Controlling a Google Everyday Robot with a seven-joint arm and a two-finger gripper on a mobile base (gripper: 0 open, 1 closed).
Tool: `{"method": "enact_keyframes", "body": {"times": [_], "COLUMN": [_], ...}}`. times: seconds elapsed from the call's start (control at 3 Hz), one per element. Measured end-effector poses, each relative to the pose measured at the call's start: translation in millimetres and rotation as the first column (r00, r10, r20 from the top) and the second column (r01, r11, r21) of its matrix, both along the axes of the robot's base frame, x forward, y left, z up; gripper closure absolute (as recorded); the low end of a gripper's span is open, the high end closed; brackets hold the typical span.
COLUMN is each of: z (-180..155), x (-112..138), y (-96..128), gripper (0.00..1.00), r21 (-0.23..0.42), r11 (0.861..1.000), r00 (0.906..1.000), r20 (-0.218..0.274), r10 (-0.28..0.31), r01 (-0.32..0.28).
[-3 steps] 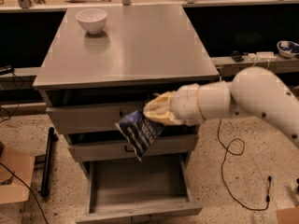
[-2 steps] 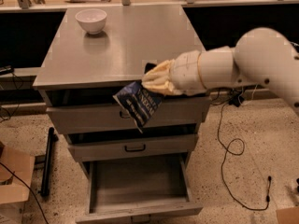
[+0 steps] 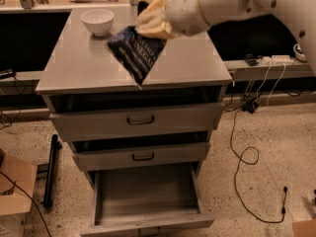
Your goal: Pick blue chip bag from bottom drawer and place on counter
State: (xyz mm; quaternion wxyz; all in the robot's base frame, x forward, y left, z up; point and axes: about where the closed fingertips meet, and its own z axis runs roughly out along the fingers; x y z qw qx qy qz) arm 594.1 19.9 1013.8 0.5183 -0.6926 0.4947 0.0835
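Note:
The blue chip bag, dark navy with white lettering, hangs from my gripper above the middle of the counter. The gripper's yellowish fingers are shut on the bag's top edge, and the white arm reaches in from the upper right. The bag's lower corner points down toward the counter's front edge. The bottom drawer is pulled out below, and its flat floor is bare.
A white bowl stands at the counter's back left. Two upper drawers with black loop handles are slightly open. A cardboard box and a black bar lie on the floor at left. Cables trail at right.
My gripper has lifted the bag from in front of the top drawer up and over the counter. The arm has moved upward and back.

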Motion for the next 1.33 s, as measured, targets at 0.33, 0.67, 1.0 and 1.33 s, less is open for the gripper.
{"method": "enact_keyframes", "body": {"times": [0.33,0.67,1.0,1.33], "z": [20,26,0,-36], "x": [38,80,133,163], "y": [12,16,1,-7], "gripper": [1.00,1.00,0.78,0.55], "r21": [-0.028,-0.039,-0.030,-0.027], "r11": [0.999,0.999,0.999,0.999], "r00": [0.9996,0.9997,0.9989,0.9936], "r20": [0.016,0.012,-0.045,-0.110], "r10": [0.024,0.022,-0.012,-0.027], "r01": [-0.024,-0.021,0.010,0.024]}}
